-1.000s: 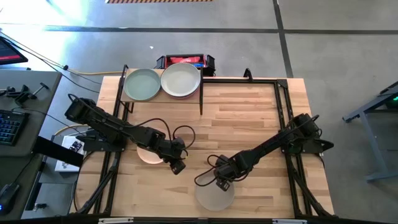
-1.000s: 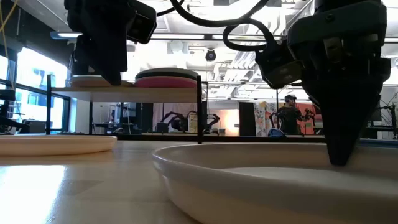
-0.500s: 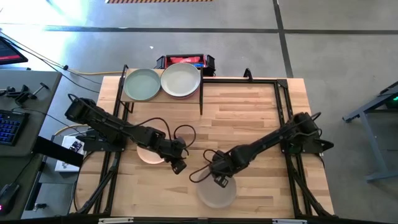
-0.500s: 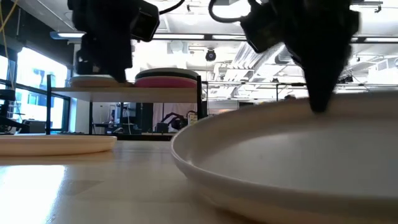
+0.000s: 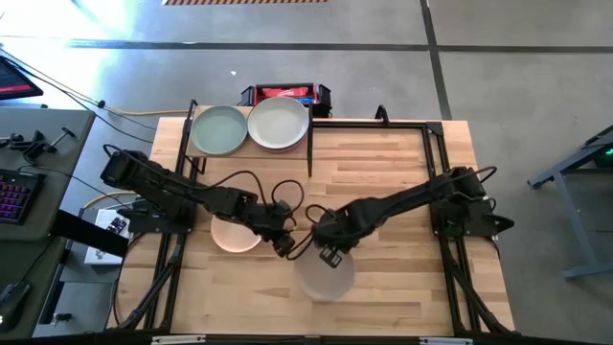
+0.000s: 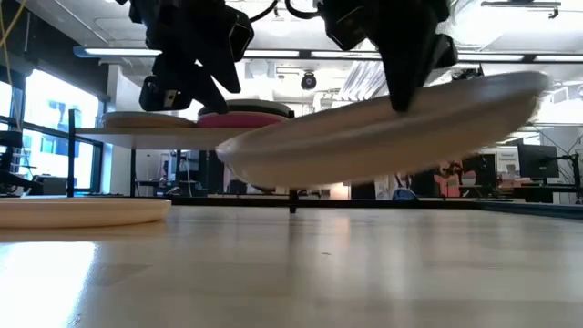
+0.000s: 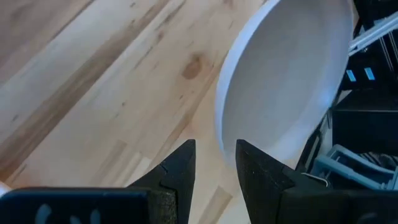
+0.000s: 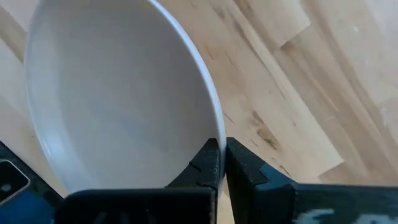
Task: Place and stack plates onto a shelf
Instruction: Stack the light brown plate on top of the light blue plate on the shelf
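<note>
No legible text, label, brand, number or sign in any view; the room fixtures behind the bench in the low view and the red item at the bench's far edge carry nothing that can be read.

The whole surface (image 5: 383, 182) is seen from straight overhead in the high view, with floor beyond the far and right edges and both arms reaching in from left and right. The low view is set at surface height and faces level across the wood into a lit room behind; a lifted plate (image 6: 383, 132) fills its middle, very near the lens. Each wrist view is taken from just behind its own claw, looking down at close range past two dark fingers onto the wood. The same plate (image 7: 286, 74) is shared by all four views, seen from opposite sides in the two wrist views.
</note>
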Tool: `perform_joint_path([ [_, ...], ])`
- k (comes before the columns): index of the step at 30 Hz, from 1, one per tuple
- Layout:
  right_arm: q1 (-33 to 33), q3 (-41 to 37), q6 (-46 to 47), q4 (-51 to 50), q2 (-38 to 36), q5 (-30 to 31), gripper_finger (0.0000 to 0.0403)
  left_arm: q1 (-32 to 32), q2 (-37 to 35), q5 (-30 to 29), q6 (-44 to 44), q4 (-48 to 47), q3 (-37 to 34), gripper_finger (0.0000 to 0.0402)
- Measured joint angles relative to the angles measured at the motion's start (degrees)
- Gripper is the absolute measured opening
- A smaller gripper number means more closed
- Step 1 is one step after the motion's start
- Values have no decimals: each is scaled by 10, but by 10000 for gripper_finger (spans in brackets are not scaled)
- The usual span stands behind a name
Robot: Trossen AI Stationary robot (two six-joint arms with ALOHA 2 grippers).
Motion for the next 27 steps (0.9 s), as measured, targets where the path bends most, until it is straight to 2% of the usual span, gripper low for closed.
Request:
perform_joint_path([
  [12, -43, 17, -26, -6, 0, -5, 0, 12, 0, 0, 6, 1, 0, 104],
  [27, -44, 17, -27, 13, -8, -7, 0, 12, 0, -4, 6, 2, 0, 104],
])
